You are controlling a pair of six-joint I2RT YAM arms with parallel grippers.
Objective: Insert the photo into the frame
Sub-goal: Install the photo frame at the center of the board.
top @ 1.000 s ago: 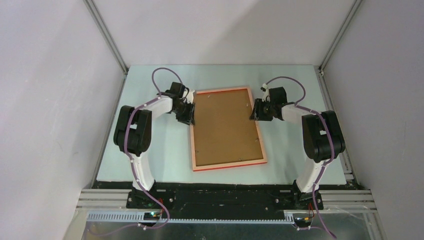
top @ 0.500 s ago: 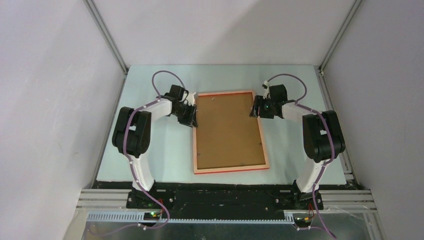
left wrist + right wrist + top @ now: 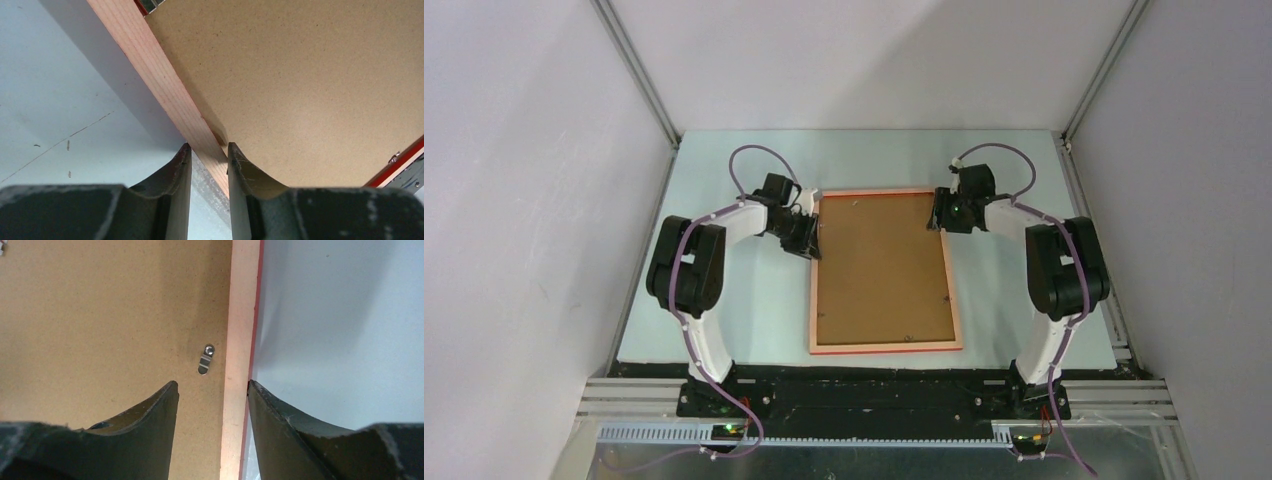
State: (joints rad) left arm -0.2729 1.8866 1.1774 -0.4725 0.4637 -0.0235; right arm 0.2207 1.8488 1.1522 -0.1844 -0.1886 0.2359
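The frame (image 3: 815, 290), the only one here, lies flat and back-up in the middle of the table (image 3: 744, 300), its single brown backing board (image 3: 882, 265) facing up. Its long axis runs from the arms' bases toward the far wall. Two grippers sit at its far end. The left gripper (image 3: 207, 147) pinches the left rail. The right gripper (image 3: 210, 385) straddles the right rail with jaws apart, beside one metal clip (image 3: 205, 359).

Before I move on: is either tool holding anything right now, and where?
Left tool pinches the thin red-fronted, wood-backed picture frame by its left side rail. Right tool straddles the right rail, open.
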